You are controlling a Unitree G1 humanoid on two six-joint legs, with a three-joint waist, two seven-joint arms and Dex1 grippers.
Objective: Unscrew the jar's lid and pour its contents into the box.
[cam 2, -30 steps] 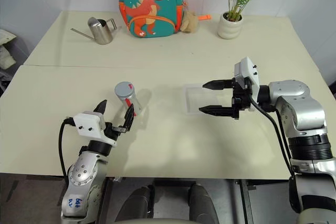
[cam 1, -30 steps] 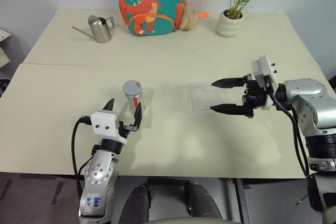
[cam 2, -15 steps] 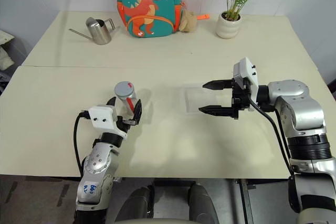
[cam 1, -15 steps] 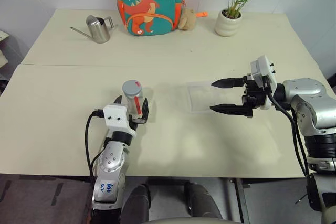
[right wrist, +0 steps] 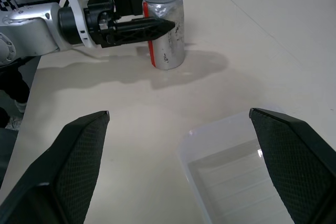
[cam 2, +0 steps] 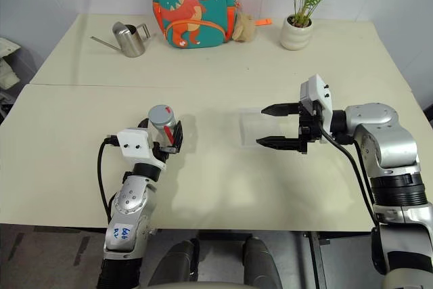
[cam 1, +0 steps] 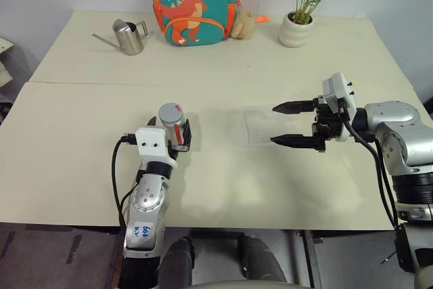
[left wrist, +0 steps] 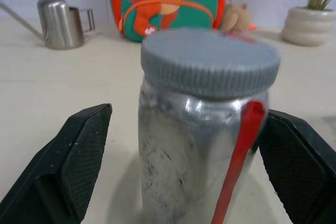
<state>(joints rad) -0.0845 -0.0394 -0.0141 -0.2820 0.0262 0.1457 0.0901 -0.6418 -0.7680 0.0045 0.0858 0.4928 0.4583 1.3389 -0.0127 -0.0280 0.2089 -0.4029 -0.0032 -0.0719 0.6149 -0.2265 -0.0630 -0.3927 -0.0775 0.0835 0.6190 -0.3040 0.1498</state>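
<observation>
Your left tool [cam 1: 170, 133] brackets the upright jar [left wrist: 202, 145], fingers spread, seemingly not touching; right tool [cam 1: 293, 124], also spread, is farther.

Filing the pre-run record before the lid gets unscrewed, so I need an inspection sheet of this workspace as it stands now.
Surface: cream table, two tops butted at a seam, dry.
Job's things: jar upright, grey lid on; clear box empty, apart from the jar.
Clutter: steel watering can, dinosaur backpack, small plush toy, potted plant, all along the far edge.
Grippers: left tool open, fingers either side of the jar; right tool open above the box.
Cables: black cable along the left arm; another at the right arm.
Surroundings: white wall behind.
</observation>
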